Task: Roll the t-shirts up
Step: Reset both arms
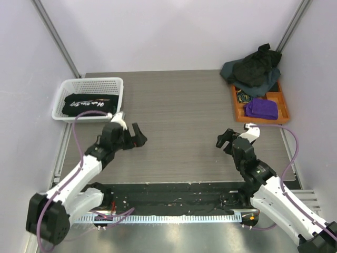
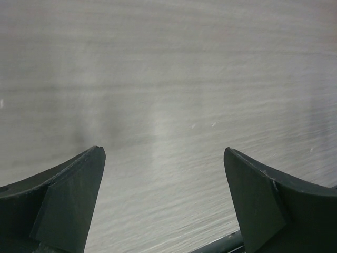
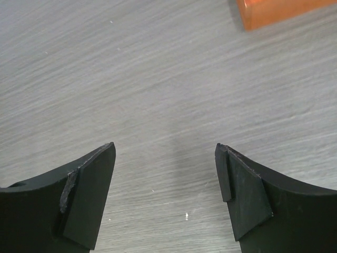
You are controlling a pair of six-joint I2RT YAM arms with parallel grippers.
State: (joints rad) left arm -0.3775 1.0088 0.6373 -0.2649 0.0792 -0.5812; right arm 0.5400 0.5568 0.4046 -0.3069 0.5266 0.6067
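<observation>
Black t-shirts [image 1: 256, 66] atop orange tray [image 1: 279, 96]

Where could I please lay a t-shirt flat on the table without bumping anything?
The wide bare strip of table between the white basket and the orange tray, beyond the open left gripper and right gripper, is free. The right back corner is crowded: piled t-shirts overlap the tray.

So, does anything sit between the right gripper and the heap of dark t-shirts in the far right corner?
Partly. The orange compartment tray, holding a purple folded cloth, lies nearer than the heap of dark t-shirts, which overlaps its far end. The open right gripper would pass over it; from above, nothing visible blocks.
</observation>
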